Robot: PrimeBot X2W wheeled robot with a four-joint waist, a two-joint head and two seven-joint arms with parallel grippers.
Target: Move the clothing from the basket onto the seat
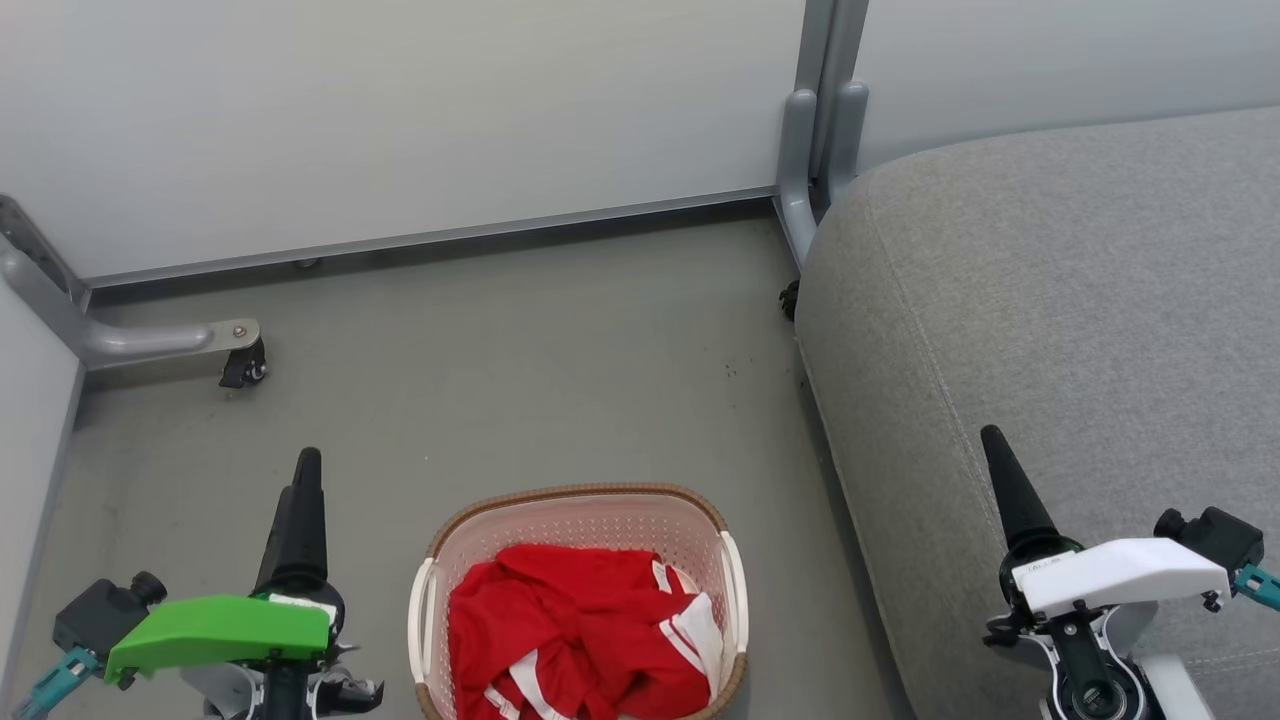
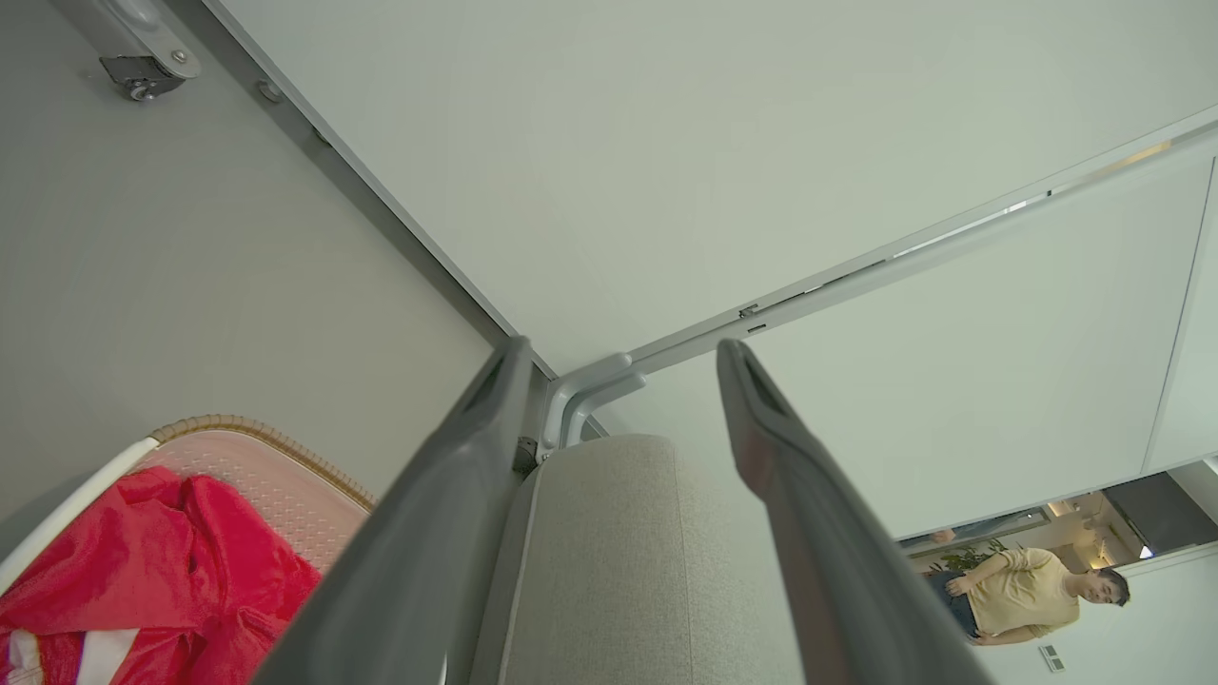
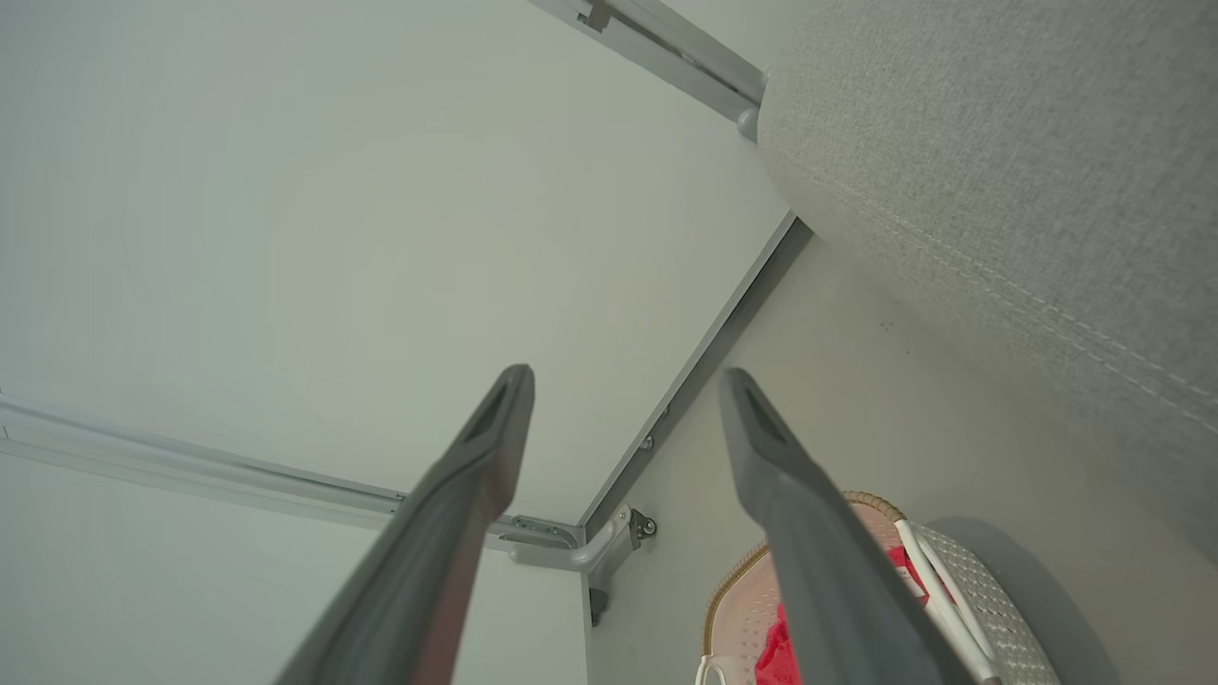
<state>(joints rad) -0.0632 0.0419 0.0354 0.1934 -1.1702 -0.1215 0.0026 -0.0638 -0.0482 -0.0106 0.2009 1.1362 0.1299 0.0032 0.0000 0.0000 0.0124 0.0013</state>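
**Operator:** Report the position of the clothing (image 1: 580, 625).

**Technician:** The red garments with white stripes lie bunched inside the basket (image 1: 580, 492). The basket stands on the floor (image 1: 520, 350), at the bottom centre of the head view and near the edge of the seat (image 1: 1080, 300).

**Operator:** State of the left gripper (image 1: 308, 460)?

**Technician:** The jaws are spread wide and hold nothing. The gripper sits on the basket's left, over bare floor, with its fingers pointing away from the robot. It is clear of the rim and of the fabric. In the left wrist view, the clothing appears at the lower left, outside the finger gap.

**Operator:** State of the right gripper (image 1: 990, 440)?

**Technician:** The jaws are also spread wide and hold nothing. The gripper sits over the grey seat cushion, on the basket's right and well apart from it. In the right wrist view, the basket and a strip of red fabric appear low down, partly behind the right-hand finger.

**Operator:** Position of the clothing relative to both end effectors?

**Technician:** It lies between them, nearer the robot than either set of fingertips, and touches neither.
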